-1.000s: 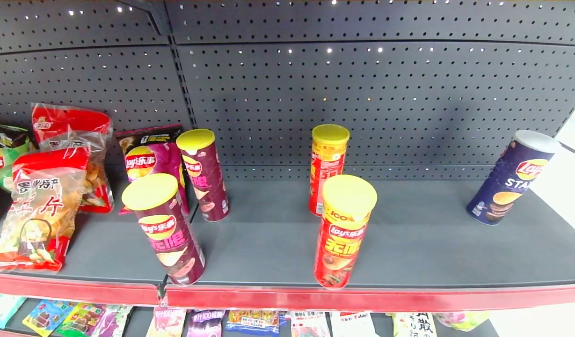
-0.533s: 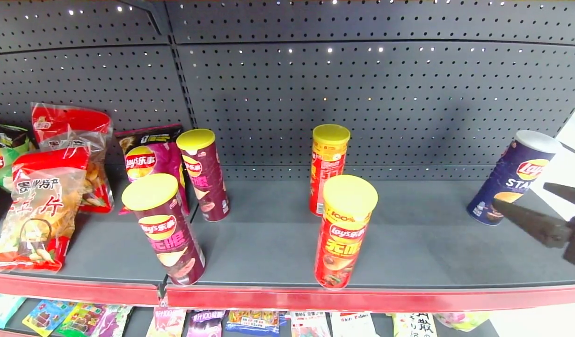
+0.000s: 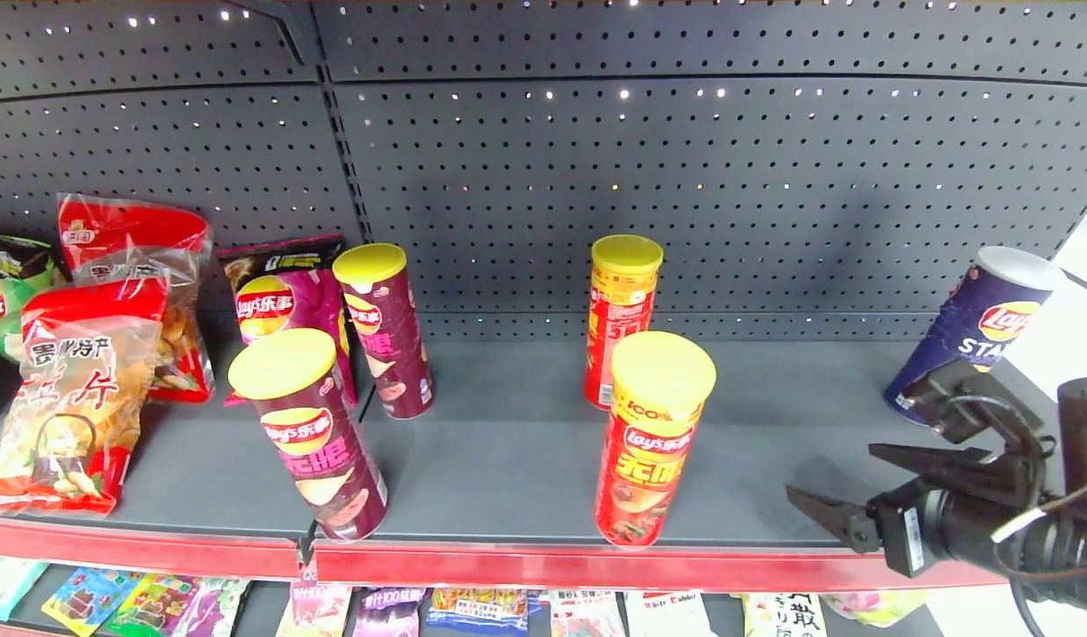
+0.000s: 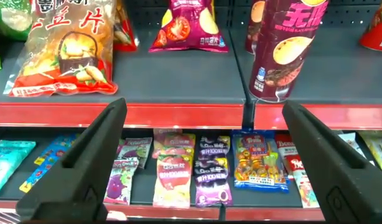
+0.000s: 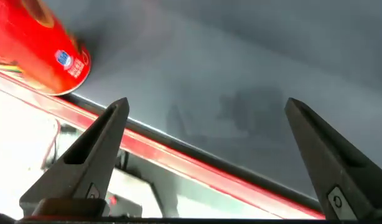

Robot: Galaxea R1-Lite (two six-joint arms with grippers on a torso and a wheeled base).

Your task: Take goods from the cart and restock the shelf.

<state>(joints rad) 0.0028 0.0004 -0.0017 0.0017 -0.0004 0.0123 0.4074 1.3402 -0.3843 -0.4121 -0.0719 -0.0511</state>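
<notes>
Right gripper (image 3: 831, 471): I'm watching it hanging open, empty, at the shelf (image 3: 508, 451) front, right of the near red can (image 3: 651, 438).
Left gripper (image 4: 203, 109): gaping empty, facing the red lip (image 4: 178, 115).
Deck: grey, carrying maroon cans (image 3: 309, 433) and snack bags (image 3: 74, 398).
Back: pegboard (image 3: 685, 195) is closing it off.

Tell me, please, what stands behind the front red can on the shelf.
Behind the front red can stands a second red can with a yellow lid, and the pegboard wall is farther back. The front can's lid covers the second can's lower right part.
</notes>
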